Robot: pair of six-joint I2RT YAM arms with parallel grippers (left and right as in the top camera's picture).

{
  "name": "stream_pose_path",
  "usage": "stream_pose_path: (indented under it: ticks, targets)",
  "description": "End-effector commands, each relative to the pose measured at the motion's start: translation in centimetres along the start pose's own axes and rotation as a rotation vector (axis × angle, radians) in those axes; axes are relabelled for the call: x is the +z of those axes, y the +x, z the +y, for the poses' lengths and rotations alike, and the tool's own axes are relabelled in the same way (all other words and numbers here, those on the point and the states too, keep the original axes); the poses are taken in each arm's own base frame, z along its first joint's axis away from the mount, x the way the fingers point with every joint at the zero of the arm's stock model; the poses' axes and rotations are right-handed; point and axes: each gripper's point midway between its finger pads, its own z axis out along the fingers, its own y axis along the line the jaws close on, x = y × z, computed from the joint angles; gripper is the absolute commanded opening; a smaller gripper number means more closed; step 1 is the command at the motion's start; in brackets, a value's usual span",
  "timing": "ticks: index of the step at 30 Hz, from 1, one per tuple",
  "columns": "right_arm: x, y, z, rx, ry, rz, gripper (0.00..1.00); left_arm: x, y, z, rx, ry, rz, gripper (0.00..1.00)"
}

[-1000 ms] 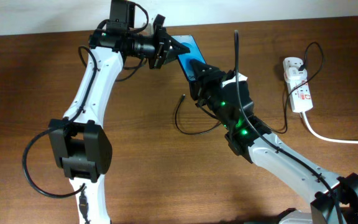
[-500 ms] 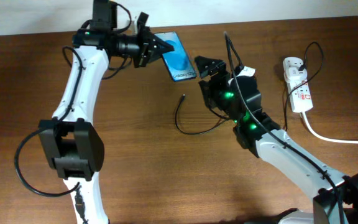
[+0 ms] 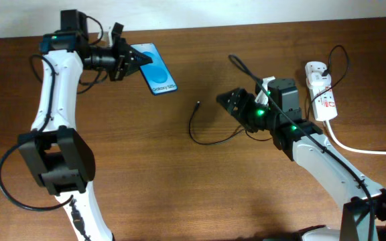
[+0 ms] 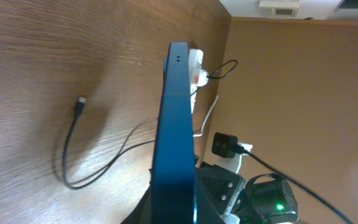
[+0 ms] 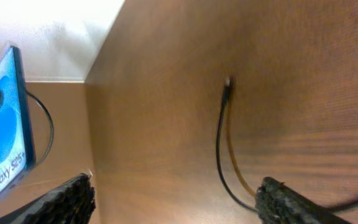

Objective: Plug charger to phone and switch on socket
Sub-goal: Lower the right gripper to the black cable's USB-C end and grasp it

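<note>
My left gripper (image 3: 127, 61) is shut on the phone (image 3: 155, 68), a slim handset with a blue screen, held up at the far left; the left wrist view shows the phone (image 4: 174, 130) edge-on. The charger (image 3: 203, 137), a thin black cable, lies looped mid-table with its connector tip (image 3: 198, 104) free. My right gripper (image 3: 230, 102) is open and empty, just right of the tip; its wrist view shows the tip (image 5: 227, 86) between and ahead of the fingers (image 5: 176, 198). The socket (image 3: 320, 90), a white power strip with red marks, lies at the far right.
The socket's thick white cord (image 3: 360, 148) runs off the right edge. A thin black cable (image 3: 339, 61) loops above the socket. The table's far edge meets a pale wall at the top.
My left arm has carried the phone leftward, away from the right gripper. My right gripper has let go of the phone and drawn back right and down toward the cable tip.
</note>
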Motion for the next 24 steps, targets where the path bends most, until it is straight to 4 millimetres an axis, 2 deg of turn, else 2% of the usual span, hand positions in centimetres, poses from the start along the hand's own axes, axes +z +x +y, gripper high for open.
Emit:
stream_pose_path:
  ticks: [1,4,7,10,13,16,19,21,24]
  targets:
    - [-0.2,1.1,0.2,-0.138,-0.017,0.062,0.84,-1.5,-0.4,-0.7,0.063,0.032,-0.019,0.00]
    - [-0.5,1.5,-0.5,-0.165,0.036,0.095,0.79,-2.7,-0.9,-0.3,0.055,0.048,-0.039,0.00]
    - [-1.2,0.8,-0.2,-0.207,0.115,0.096,0.77,-3.9,-1.3,-0.2,0.053,0.078,-0.056,0.00]
    - [-2.2,-0.3,1.1,-0.278,0.230,0.068,0.76,-4.7,-1.6,0.2,0.040,0.076,-0.071,0.00]
    - [-1.9,-1.0,2.8,-0.326,0.314,0.070,0.75,-4.8,-1.6,0.3,0.037,0.075,-0.073,0.00]
    - [0.4,-1.0,4.2,-0.359,0.349,0.125,0.72,-4.8,-1.6,0.3,0.036,0.075,-0.073,0.00]
    - [3.0,-0.7,4.5,-0.363,0.372,0.178,0.66,-4.8,-1.5,0.3,0.028,0.074,-0.069,0.00]
    - [5.6,-0.6,3.6,-0.336,0.402,0.203,0.62,-4.8,-1.2,0.4,0.014,0.072,-0.061,0.00]
    - [7.7,-0.7,1.9,-0.274,0.430,0.207,0.54,-4.8,-1.0,0.5,0.011,0.071,-0.056,0.00]
